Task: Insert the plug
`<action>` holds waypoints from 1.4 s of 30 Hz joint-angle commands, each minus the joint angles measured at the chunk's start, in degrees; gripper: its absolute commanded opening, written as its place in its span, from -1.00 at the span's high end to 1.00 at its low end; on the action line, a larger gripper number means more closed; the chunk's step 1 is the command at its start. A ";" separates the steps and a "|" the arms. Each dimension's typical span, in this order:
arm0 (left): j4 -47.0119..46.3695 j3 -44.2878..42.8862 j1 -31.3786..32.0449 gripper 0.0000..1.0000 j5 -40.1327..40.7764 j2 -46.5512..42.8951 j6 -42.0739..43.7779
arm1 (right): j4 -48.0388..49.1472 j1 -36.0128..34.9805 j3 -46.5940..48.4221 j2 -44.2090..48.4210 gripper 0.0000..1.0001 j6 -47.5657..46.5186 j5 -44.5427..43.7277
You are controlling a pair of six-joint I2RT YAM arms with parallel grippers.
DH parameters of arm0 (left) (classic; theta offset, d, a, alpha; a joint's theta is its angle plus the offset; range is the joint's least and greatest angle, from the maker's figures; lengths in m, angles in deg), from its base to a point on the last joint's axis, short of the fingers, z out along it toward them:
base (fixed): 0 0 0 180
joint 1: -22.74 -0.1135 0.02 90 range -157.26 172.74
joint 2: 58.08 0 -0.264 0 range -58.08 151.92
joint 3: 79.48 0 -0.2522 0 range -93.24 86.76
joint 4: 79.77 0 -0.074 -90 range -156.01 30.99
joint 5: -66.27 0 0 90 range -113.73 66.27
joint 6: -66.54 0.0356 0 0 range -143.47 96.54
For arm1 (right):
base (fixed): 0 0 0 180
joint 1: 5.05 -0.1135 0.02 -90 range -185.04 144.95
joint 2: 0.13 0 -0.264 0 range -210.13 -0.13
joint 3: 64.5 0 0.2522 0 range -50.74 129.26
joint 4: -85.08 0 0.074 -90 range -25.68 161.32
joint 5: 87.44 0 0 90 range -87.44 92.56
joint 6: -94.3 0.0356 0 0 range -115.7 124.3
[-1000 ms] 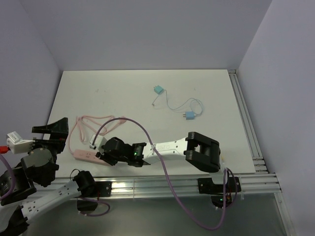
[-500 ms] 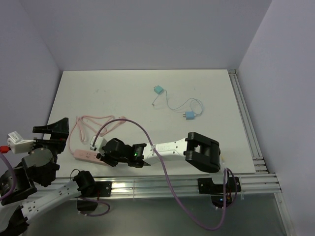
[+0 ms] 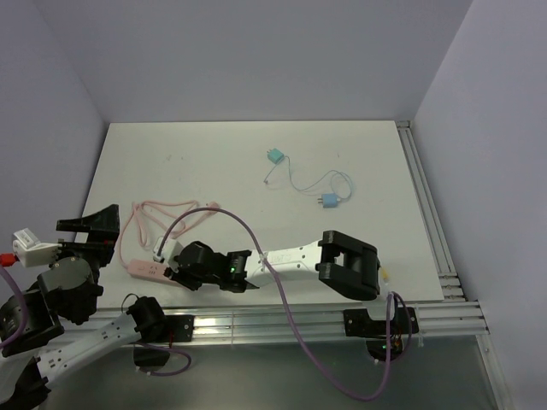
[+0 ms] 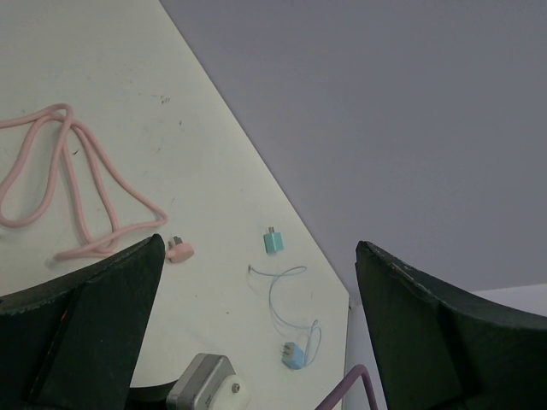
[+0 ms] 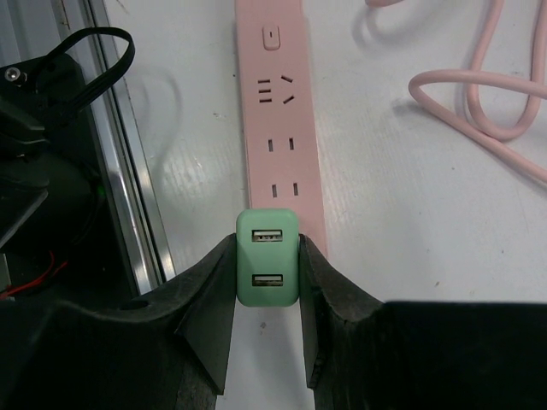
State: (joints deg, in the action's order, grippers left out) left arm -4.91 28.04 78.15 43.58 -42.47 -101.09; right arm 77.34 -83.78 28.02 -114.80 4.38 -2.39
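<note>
Right claw (image 5: 267,248) is clamping the green plug (image 5: 267,266) by its two sides, USB ports facing the wrist camera. This plug is sitting over the end of the pink power strip (image 5: 278,111), whose sockets are running toward 9 o'clock; whether the prongs are seated cannot be told. That strip is lying at the 7 o'clock corner of the desk (image 3: 214,162). Left claw (image 4: 261,248) is hanging fully spread, gripping nothing.

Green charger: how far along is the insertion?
Done: the right end effector is shut on the green charger. In hand: it hangs at one end of the pink power strip. Left: seating it; the visible sockets are empty. The left end effector is open, idle.
</note>
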 commanded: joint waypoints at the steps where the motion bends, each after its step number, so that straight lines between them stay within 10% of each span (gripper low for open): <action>1: 0.16 0.01 -0.22 -0.99 -0.25 -0.59 -0.16 | 0.84 -0.36 2.97 -1.69 1.00 -0.78 -0.67; 42: 1.03 0.54 -0.22 -0.99 -0.95 -1.11 -1.04 | 2.15 -0.45 -3.44 4.81 1.00 -0.60 -1.82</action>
State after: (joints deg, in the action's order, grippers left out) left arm -4.84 28.63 78.15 43.08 -43.36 -101.35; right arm 79.48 -83.83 23.74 -112.33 3.77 -4.45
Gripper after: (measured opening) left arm 0.995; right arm 0.381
